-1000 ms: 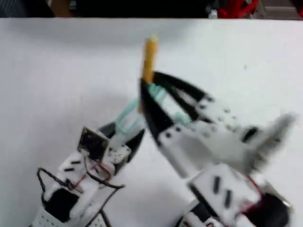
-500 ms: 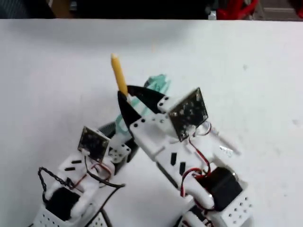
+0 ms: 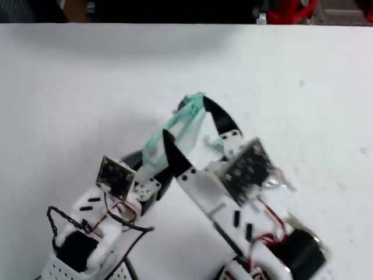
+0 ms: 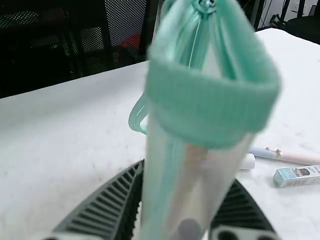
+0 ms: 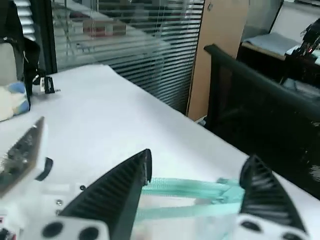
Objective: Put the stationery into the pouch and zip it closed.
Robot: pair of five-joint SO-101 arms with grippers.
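Pouch: centre of the high view, its end clamped in your left hand.
Right hand: spread wide, one jaw either side of the pouch's zip edge.

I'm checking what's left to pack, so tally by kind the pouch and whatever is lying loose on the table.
pouch: 1
pen: 1
small box: 1
white cylinder: 1
Total: 4. The pen, small box and white cylinder lie loose on the table; what sits inside the pouch is too blurred to count.
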